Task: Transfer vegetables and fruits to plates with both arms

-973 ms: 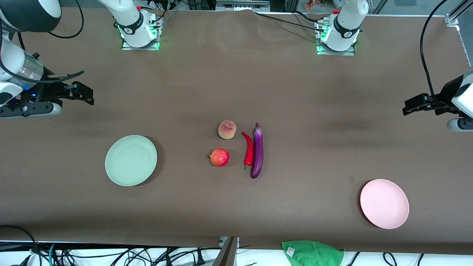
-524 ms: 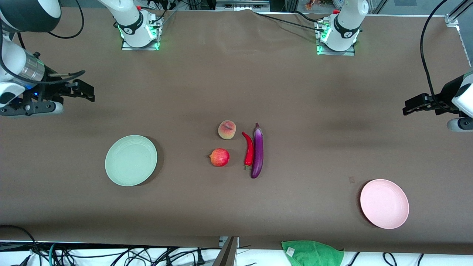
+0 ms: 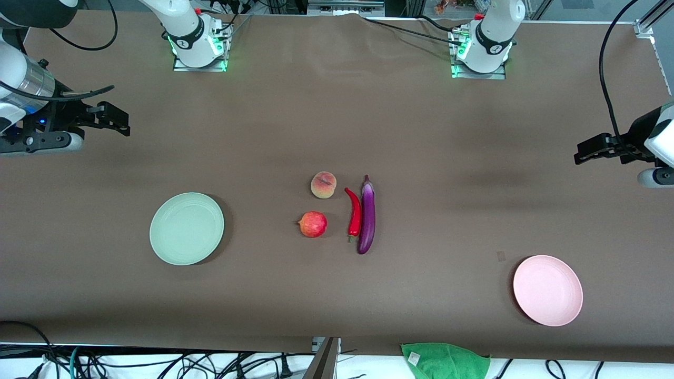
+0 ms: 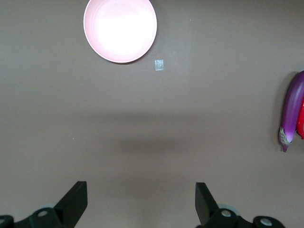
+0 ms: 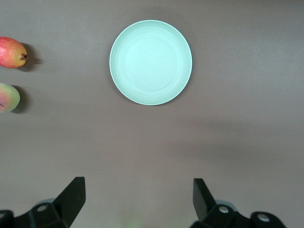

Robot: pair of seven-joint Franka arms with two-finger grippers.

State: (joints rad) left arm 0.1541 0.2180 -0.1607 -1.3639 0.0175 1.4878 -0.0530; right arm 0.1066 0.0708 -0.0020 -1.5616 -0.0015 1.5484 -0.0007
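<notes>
In the table's middle lie the peach [image 3: 323,185], the red pomegranate-like fruit [image 3: 313,224], the red chili pepper [image 3: 355,213] and the purple eggplant [image 3: 367,216], the chili right against the eggplant. The mint green plate [image 3: 186,228] lies toward the right arm's end and the pink plate [image 3: 547,290] toward the left arm's end. My right gripper [image 3: 113,120] is open and empty over bare table at its end; its wrist view shows the mint plate [image 5: 150,61], pomegranate [image 5: 12,52] and peach [image 5: 8,97]. My left gripper [image 3: 584,150] is open and empty over bare table at its end; its wrist view shows the pink plate [image 4: 119,29] and eggplant [image 4: 292,109].
A green cloth [image 3: 445,360] hangs at the table's front edge, nearer the front camera than the pink plate. A small pale tag [image 3: 501,256] lies on the brown table cover beside the pink plate. Cables run along the front edge.
My right gripper has shifted upward and slightly outward in the front view. The left arm and all objects have stayed put.
</notes>
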